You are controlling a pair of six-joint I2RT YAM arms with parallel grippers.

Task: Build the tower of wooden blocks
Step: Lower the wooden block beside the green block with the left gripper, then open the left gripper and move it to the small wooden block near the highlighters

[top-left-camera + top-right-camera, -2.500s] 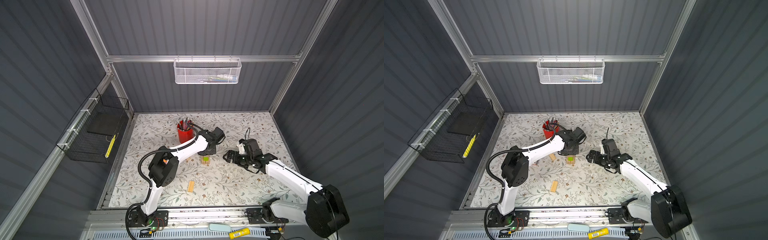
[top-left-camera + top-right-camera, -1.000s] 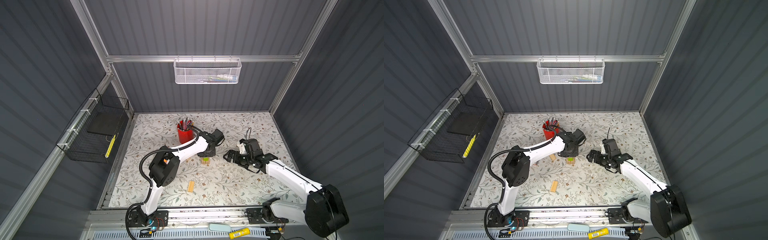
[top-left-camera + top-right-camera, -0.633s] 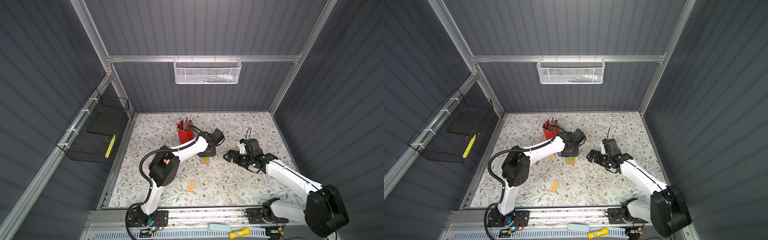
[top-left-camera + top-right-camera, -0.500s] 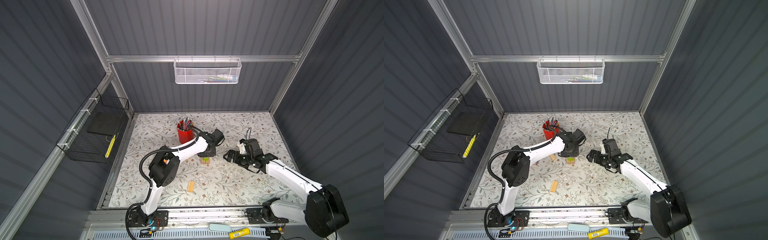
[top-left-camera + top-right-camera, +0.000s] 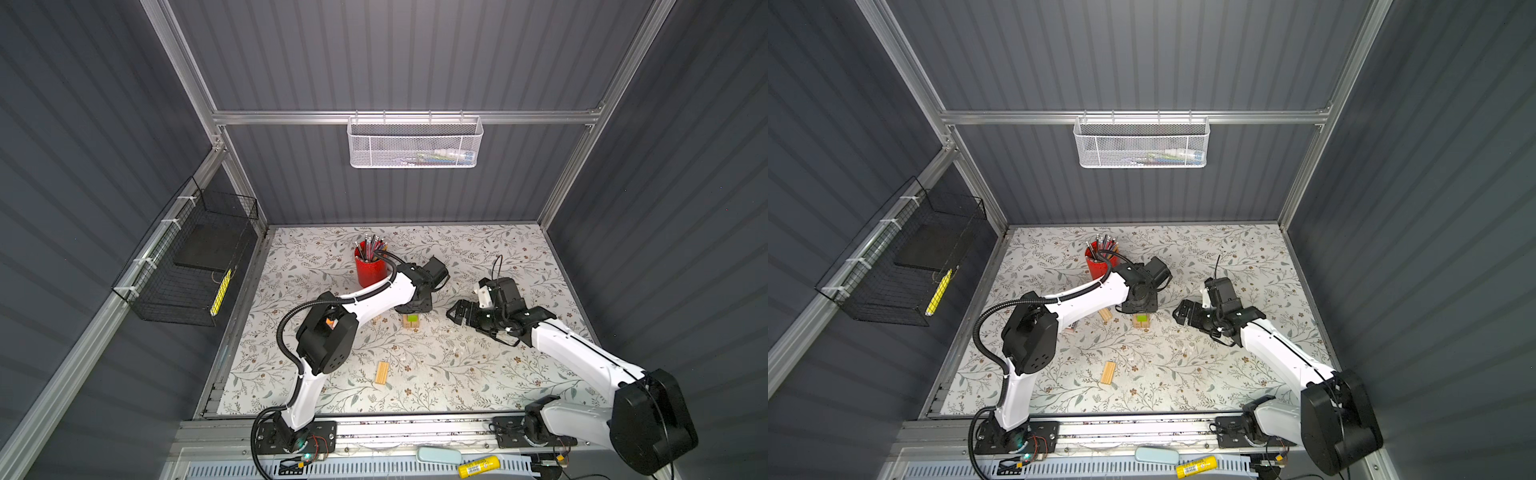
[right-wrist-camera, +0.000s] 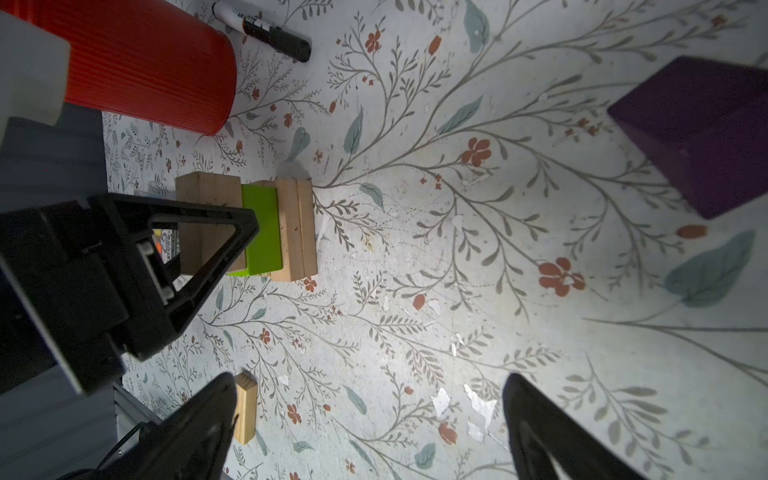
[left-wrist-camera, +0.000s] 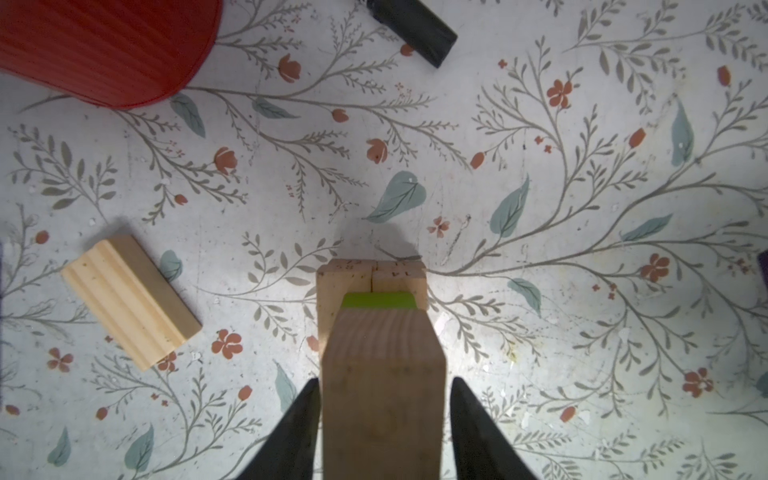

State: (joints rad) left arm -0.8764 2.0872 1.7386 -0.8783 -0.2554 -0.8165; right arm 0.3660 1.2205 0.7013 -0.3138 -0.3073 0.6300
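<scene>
The tower (image 5: 412,321) (image 5: 1141,321) stands mid-mat: two pale blocks (image 7: 370,274) side by side, a lime green block (image 7: 377,300) on them, and a pale wood block (image 7: 382,374) laid on the green one. My left gripper (image 7: 384,380) straddles that top block from above, jaws slightly parted, with a thin gap at one finger (image 7: 465,399); it stands open. My right gripper (image 6: 370,382) hovers wide open and empty to the right of the tower. A purple block (image 6: 706,133) lies on the mat beyond it.
A red pencil cup (image 5: 368,270) stands just behind the left arm, with a black marker (image 6: 266,33) on the mat beside it. A grooved block (image 7: 129,303) lies near the tower and another loose block (image 5: 381,372) lies toward the front edge.
My left gripper's jaws have parted from the pale block on top of the green one. Neither arm has visibly shifted.
</scene>
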